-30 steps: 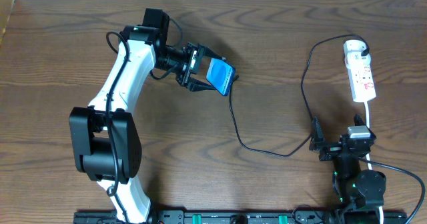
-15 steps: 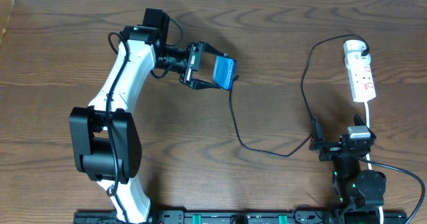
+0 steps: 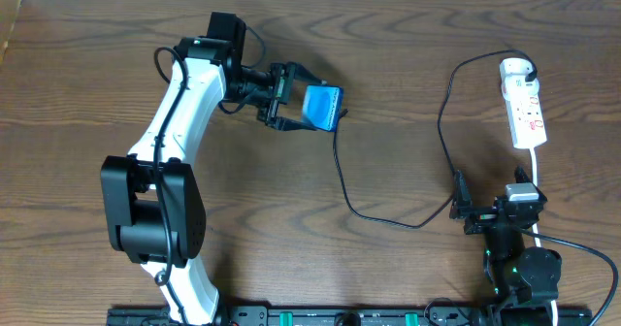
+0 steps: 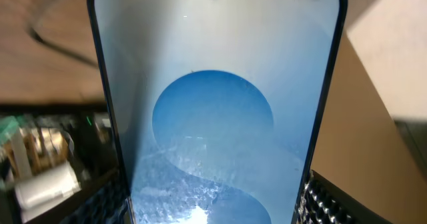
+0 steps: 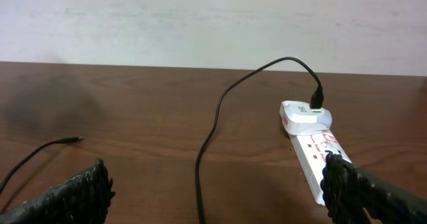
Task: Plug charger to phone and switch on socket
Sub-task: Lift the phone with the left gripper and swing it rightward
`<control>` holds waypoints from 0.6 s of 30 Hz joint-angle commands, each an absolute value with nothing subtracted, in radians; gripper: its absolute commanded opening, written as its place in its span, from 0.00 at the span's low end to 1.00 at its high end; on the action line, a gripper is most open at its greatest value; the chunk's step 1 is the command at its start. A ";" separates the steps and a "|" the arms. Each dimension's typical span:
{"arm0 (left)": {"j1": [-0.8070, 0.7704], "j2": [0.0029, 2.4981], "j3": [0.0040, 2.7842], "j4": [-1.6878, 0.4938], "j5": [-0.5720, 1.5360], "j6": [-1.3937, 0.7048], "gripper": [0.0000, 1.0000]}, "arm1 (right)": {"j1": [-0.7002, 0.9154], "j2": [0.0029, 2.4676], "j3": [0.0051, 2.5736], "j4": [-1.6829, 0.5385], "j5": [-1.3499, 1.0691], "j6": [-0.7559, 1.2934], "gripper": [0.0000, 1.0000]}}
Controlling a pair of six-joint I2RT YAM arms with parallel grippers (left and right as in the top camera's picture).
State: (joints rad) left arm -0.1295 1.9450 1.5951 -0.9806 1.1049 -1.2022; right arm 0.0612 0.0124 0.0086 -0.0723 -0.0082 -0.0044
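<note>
My left gripper is shut on the phone and holds it above the table at the back left. The blue-cyan screen fills the left wrist view, with my fingers at its two edges. The black charger cable runs from below the phone in a loop to its white plug in the white socket. In the right wrist view the plug tip lies loose on the table. My right gripper is open and empty, near the socket.
The socket's white cord runs down past the right arm. The cable crosses the wood in front of the right gripper. A pale wall stands behind the table's far edge.
My left gripper has turned the phone a little. The right arm, cable and socket have not moved.
</note>
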 commanded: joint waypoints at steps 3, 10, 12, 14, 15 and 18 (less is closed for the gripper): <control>-0.118 1.905 1.623 -0.983 0.772 -1.209 0.62 | 0.067 0.008 0.006 -0.075 -0.013 0.010 0.99; -0.118 1.905 1.623 -0.984 0.427 -1.175 0.61 | 0.067 0.008 0.006 -0.075 -0.013 0.010 0.99; -0.118 1.906 1.623 -0.992 0.332 -1.152 0.61 | 0.067 0.008 0.006 -0.075 -0.013 0.010 0.99; -0.118 1.906 1.623 -1.007 0.244 -1.123 0.61 | 0.067 0.008 0.006 -0.075 -0.013 0.010 0.99; -0.118 1.906 1.623 -1.013 0.221 -1.117 0.61 | 0.067 0.008 0.006 -0.075 -0.013 0.010 0.99; -0.118 1.906 1.623 -1.034 0.155 -1.106 0.61 | 0.067 0.008 0.006 -0.075 -0.013 0.010 0.99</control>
